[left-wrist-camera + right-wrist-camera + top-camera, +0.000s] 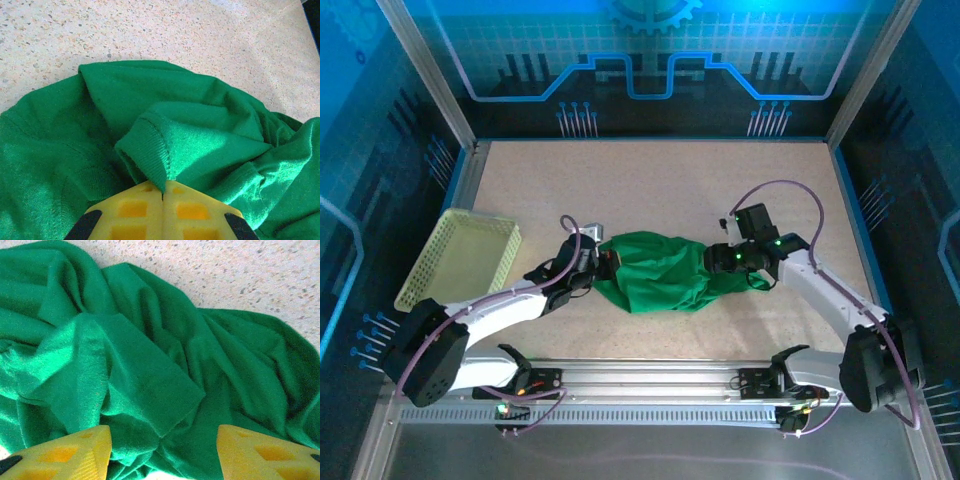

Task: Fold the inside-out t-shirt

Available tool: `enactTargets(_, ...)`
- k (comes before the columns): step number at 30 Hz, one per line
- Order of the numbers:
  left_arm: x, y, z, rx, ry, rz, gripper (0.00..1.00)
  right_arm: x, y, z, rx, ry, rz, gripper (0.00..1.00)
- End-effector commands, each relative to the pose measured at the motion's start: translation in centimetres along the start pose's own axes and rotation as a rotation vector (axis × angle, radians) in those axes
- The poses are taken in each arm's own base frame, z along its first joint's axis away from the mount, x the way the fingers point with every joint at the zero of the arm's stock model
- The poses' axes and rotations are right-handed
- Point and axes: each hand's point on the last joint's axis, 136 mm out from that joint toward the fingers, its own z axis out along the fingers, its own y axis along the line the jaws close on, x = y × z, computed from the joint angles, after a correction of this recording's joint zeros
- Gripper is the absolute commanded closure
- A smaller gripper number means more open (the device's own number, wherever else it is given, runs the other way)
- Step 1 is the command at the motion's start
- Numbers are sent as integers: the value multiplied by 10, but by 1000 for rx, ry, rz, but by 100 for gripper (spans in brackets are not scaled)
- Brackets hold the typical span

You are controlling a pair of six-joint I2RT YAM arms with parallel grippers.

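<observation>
Inside-out t-shirt (655,275): a bright green, crumpled heap lying on the counter (650,180), about mid-depth and between the two arms. It is bunched into a rough oval with many folds and is not spread flat.

Left pincer (162,194): pressed together on the cloth. In the left wrist view its yellow fingers (135,210) meet, with a stitched, ribbed edge of the t-shirt pinched in the seam between them. It sits at the heap's left end.

Right pincer (165,440): spread. In the right wrist view its two yellow fingers (260,452) stand well apart, with loose green folds lying between and below them. Nothing is squeezed between them. It sits at the heap's right end.

Cloth near the right pincer: a flat, hemmed flap lies over deeper creases, and bare speckled counter shows beyond it.

Basket (480,220): pale yellow-green and perforated, at the counter's left side. It is tilted against the edge and lies apart from the t-shirt.

Counter: a light, speckled surface.
</observation>
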Motion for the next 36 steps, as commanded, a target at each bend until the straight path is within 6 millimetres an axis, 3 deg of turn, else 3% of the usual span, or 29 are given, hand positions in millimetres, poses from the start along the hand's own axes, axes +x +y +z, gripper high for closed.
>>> enactTargets(1, 2, 6, 1, -10, 6, 16, 100, -21, 15, 1, -85, -72, -53, 41)
enactTargets(10, 2, 7, -1, -14, -1, 16, 100, -25, -6, 23, 24, -32, -33, 48)
enactTargets(13, 0, 6, -2, -11, -2, 19, 100, -25, -13, 27, 53, -32, -26, 45)
enactTargets(17, -1, 5, -3, -10, -6, 21, 100, -28, -8, 31, 25, -36, -25, 41)
enactTargets(21, -1, 5, -3, -7, -9, 16, 100, -31, -4, 37, -9, -33, -24, 45)
enactTargets(25, 0, 6, -3, -11, -9, 17, 100, -35, 3, 40, -60, -44, -29, 57)
enactTargets(30, -1, 7, -6, -16, -14, 21, 100, -37, 0, 27, -10, -70, -38, 77)
enactTargets(32, -4, 6, -8, -15, -22, 23, 100, -34, -4, 17, 49, -77, -54, 85)
enactTargets(33, -6, 5, -10, -12, -27, 22, 100, -45, -2, 5, 66, -110, -64, 88)
enactTargets(36, -21, -1, -19, 4, -64, 15, 100, -52, 0, -26, 118, -168, -77, 99)
